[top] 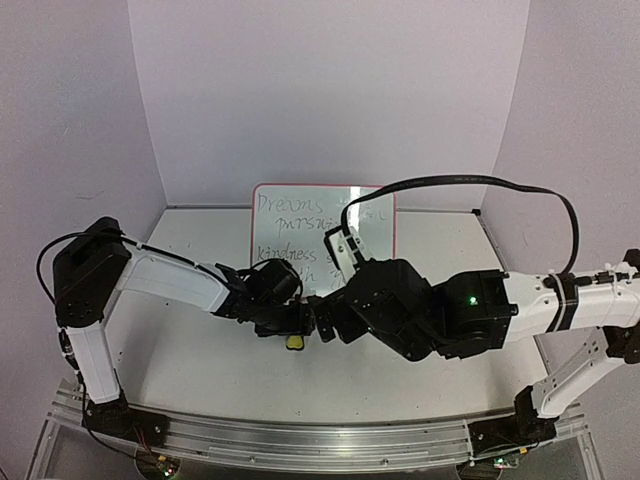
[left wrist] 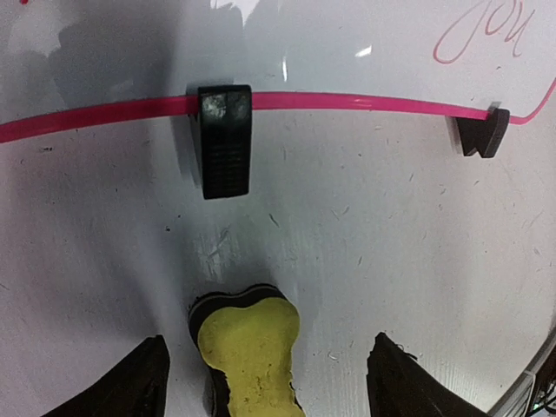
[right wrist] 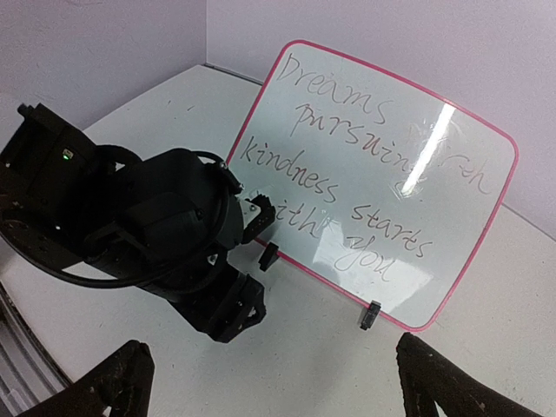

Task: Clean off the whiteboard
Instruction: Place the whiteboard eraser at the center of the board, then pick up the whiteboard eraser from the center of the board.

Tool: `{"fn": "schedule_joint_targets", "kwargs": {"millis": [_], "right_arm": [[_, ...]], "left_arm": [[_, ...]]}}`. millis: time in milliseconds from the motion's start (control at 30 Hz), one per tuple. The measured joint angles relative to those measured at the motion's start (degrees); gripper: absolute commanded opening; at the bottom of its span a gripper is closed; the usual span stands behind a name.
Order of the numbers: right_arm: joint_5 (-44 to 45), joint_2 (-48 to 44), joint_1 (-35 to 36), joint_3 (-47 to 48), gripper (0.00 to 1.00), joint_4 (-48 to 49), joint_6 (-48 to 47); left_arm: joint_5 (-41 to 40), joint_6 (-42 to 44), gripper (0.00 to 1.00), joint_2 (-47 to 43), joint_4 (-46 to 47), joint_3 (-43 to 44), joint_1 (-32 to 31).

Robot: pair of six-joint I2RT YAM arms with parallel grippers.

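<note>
The whiteboard (right wrist: 382, 174) stands tilted on small black feet (right wrist: 370, 314) at the back of the table, its pink-framed face (top: 300, 225) covered in handwritten lines. A small yellow-and-black block (left wrist: 248, 352) lies flat on the table just in front of the board's lower edge (left wrist: 347, 102). My left gripper (left wrist: 268, 365) is open around the block, with a gap on each side; the block is nearer the left finger. In the top view the block (top: 296, 342) shows beside the left gripper (top: 288, 325). My right gripper (right wrist: 271, 365) hangs open and empty above the table, facing the board.
The left arm's black wrist (right wrist: 165, 226) is in front of the board's lower left part. The right arm (top: 470, 310) reaches in from the right and overlaps the board's lower right part from above. Purple walls (top: 330, 90) close in the back and sides.
</note>
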Motion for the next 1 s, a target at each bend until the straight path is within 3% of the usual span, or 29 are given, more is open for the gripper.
{"fn": "schedule_joint_targets", "kwargs": {"millis": [100,300,467,700,1000], "right_arm": [[0.1,1.0,0.0,2.4,0.98,-3.8,2.6],[0.0,-0.4,-0.7,3.7,0.98,-9.9,6.7],[0.7,-3.4,-1.3,5.8,0.98,-13.5,8.8],[1.5,-2.6,-1.3,9.4,0.98,-17.2,9.7],[-3.8,2.2,-5.1,11.2,0.98,-20.0,9.6]], "left_arm": [[-0.2,-0.6,0.83,-1.7,-0.4,-0.4,0.0],[-1.4,-1.8,0.47,-13.3,-0.3,-5.2,0.0],[-2.1,-2.0,0.28,-14.9,0.1,-7.6,-0.4],[-3.3,-1.1,0.17,-5.3,-0.3,-7.6,-2.1],[-3.2,1.3,0.18,1.7,-0.3,2.0,-6.4]]}}
